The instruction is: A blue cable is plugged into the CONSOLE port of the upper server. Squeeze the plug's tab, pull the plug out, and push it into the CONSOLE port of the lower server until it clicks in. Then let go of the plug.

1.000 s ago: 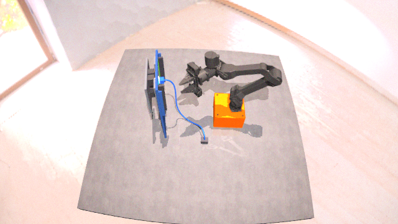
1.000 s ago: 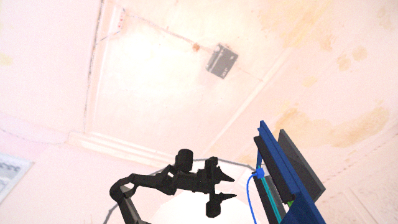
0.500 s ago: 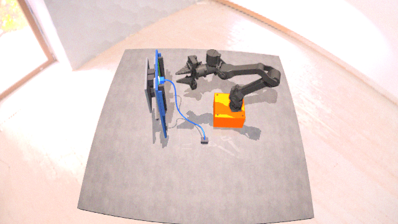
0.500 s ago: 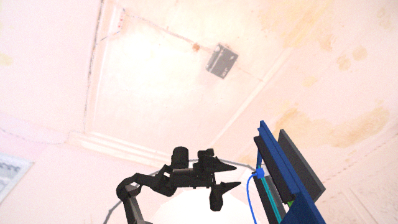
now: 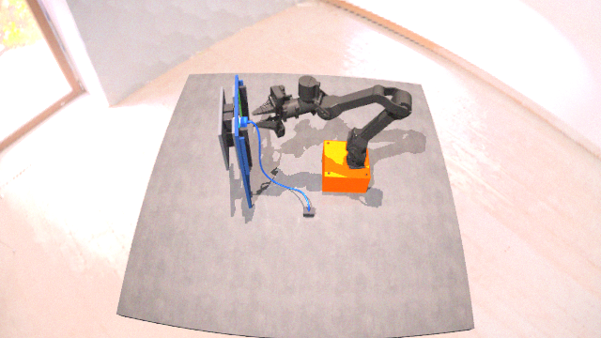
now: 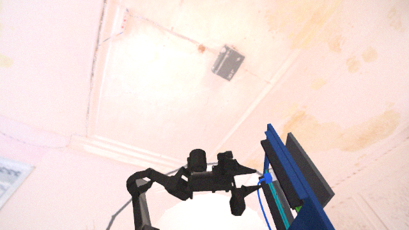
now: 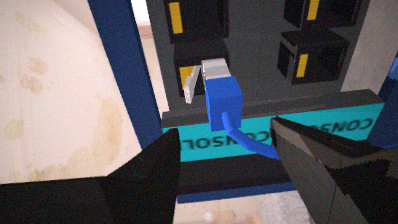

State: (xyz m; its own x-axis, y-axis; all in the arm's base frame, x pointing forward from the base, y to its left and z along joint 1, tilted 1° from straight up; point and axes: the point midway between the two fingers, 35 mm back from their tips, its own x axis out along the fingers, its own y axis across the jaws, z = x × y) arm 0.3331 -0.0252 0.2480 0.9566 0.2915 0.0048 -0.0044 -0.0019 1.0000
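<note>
Bare, pale room — kind unclear — with stained plaster [image 6: 339, 134], a window [image 5: 33, 61] far left, and a gray bench [image 5: 291, 263].

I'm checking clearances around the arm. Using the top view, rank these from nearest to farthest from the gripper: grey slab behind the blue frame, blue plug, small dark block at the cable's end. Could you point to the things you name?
1. Blue plug [image 5: 243, 121] [image 6: 268, 178] [image 7: 224, 102]: just ahead of the fingers.
2. Grey slab [image 5: 222, 113] [image 6: 308, 163]: behind the frame.
3. Small dark block [image 5: 308, 212]: on the table.
</note>
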